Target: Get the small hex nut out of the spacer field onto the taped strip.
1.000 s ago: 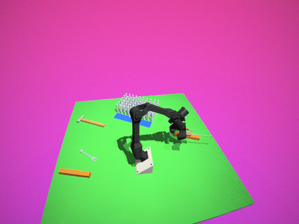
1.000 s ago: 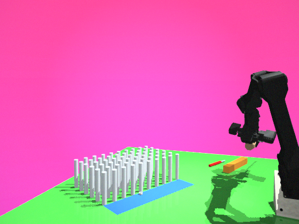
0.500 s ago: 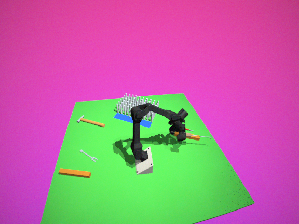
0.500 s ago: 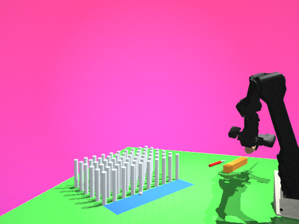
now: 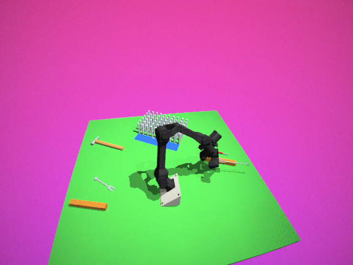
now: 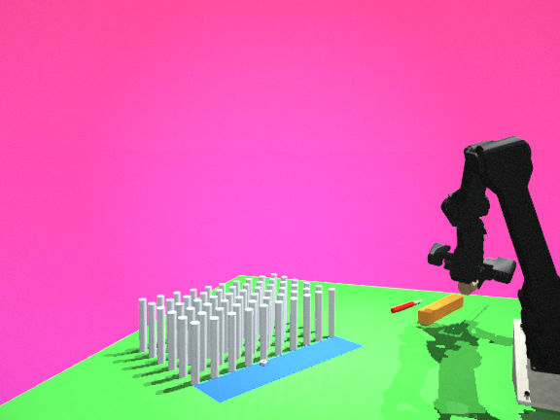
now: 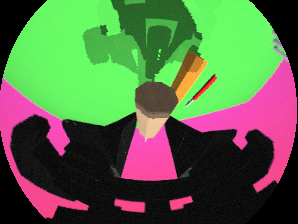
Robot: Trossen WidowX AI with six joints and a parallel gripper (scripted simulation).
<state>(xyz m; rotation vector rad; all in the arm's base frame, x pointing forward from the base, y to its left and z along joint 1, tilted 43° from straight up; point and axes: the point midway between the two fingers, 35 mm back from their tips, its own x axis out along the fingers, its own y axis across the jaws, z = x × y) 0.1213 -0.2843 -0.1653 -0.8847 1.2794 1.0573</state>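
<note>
My gripper (image 6: 467,281) (image 7: 151,116) is shut on the tan wooden handle (image 5: 222,161) (image 6: 468,289) (image 7: 156,102) of a tool with a thin metal rod. It holds the tool above the table, off to the side of the field. The rod points outward in the top view; its tip shape is too small to tell. The small hex nut (image 6: 262,363) lies at the spacer-side edge of the blue taped strip (image 5: 147,139) (image 6: 316,354), close in front of a front-row spacer. The metal spacers (image 5: 138,127) (image 6: 194,355) stand upright.
An orange block (image 5: 231,162) (image 6: 439,310) (image 7: 186,82) lies under the held tool, beside a red-handled tool (image 5: 220,153) (image 6: 403,307) (image 7: 205,88). Across the table lie a hammer (image 5: 109,145), a small grey forked tool (image 5: 104,183) and another orange block (image 5: 88,205).
</note>
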